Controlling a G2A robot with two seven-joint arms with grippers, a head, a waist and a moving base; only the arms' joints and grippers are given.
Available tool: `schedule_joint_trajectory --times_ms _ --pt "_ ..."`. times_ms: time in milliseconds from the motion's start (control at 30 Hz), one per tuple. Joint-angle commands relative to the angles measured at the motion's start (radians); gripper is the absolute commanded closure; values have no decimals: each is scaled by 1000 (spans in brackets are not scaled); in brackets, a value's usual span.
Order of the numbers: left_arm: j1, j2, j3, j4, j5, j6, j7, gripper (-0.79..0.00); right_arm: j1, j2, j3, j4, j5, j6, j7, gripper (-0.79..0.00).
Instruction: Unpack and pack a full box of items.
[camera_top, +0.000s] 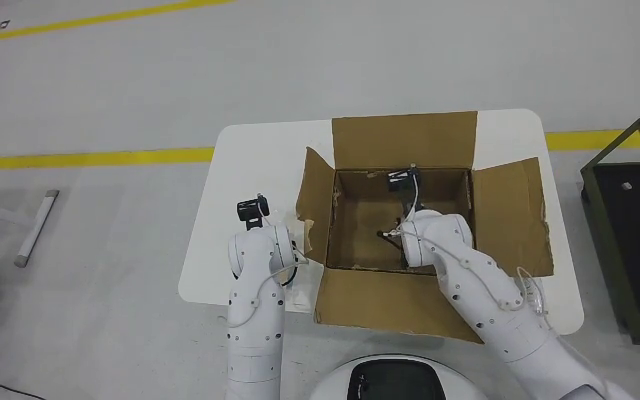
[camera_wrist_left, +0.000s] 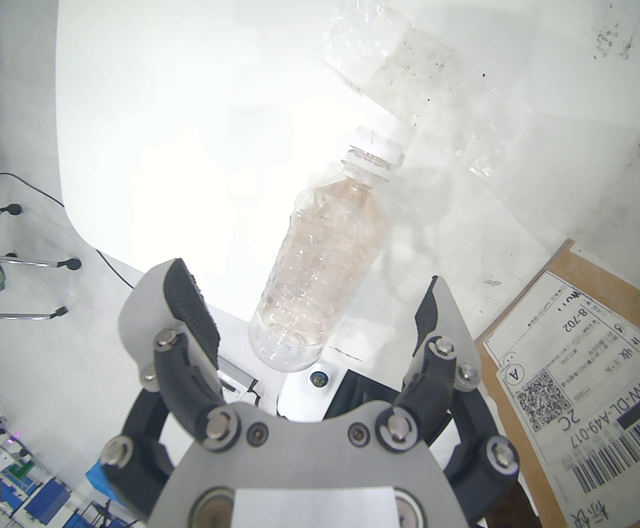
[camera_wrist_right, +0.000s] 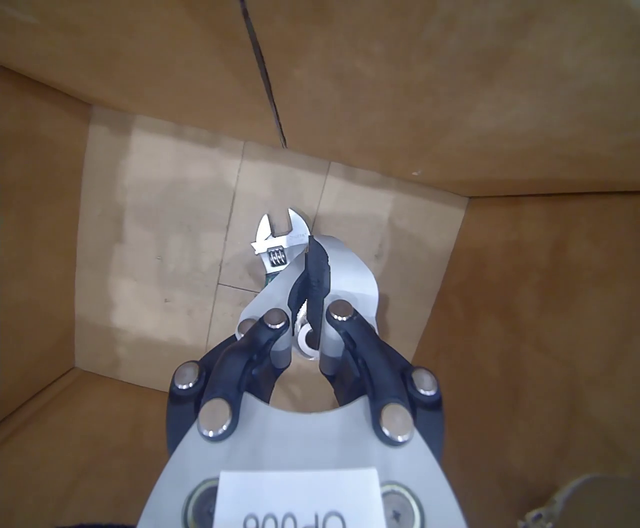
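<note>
An open cardboard box stands on the white table. Inside it my right gripper is shut and empty over a silver adjustable wrench, which lies on the box floor. In the top view the right gripper sits low in the box. My left gripper is open beside the box's left flap, over a clear plastic bottle lying on the table. The bottle's base end lies between the spread fingers, untouched.
A crumpled clear plastic bag lies on the table beyond the bottle's white cap. A box flap with a shipping label is close beside the left gripper. A dark cabinet stands off the table's right side.
</note>
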Motion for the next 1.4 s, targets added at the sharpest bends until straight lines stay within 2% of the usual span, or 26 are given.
schedule_joint_trajectory --times_ms 0,33,133,267,867,1133,1367 --pt "0 0 0 0 0 0 0 -785 1 -4 -6 15 4 1 3 0" --pt "0 0 0 0 0 0 0 -785 1 -7 -11 23 10 -1 5 0" --pt "0 0 0 0 0 0 0 -785 9 -15 -23 47 11 4 8 -139" --pt "0 0 0 0 0 0 0 -785 22 -25 -34 76 20 1 2 -274" --pt "0 0 0 0 0 0 0 -785 37 -57 -54 153 18 0 -6 -332" --pt "0 0 0 0 0 0 0 -785 38 -69 -50 169 34 -16 -11 -323" --pt "0 0 0 0 0 0 0 -785 36 -76 -43 174 51 -54 -22 -274"
